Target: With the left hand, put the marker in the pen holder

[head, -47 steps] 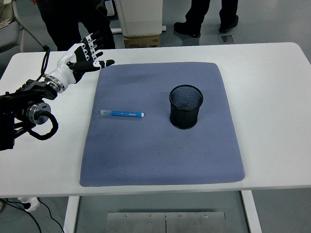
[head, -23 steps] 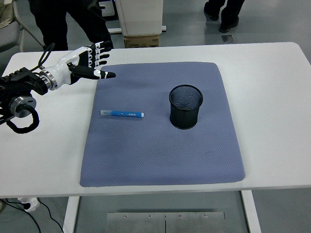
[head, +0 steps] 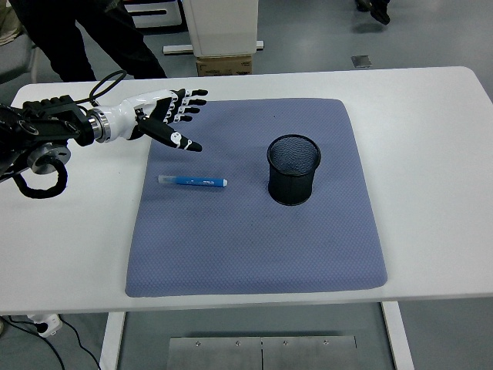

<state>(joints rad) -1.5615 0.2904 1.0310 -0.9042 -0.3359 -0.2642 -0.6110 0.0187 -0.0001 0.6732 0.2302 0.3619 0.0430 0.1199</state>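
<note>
Left hand (head: pixel 166 119) at upper left, fingers (head: pixel 187 145) spread, empty. Marker (head: pixel 192 181) just below on mat (head: pixel 254 254), lying left-right; pen holder (head: pixel 293 169) to its right.

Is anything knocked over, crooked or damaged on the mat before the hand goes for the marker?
Nothing stands out. The marker lies flat on the blue mat, the mesh pen holder stands upright to its right, and the left hand hovers open beyond the marker, holding nothing.
</note>
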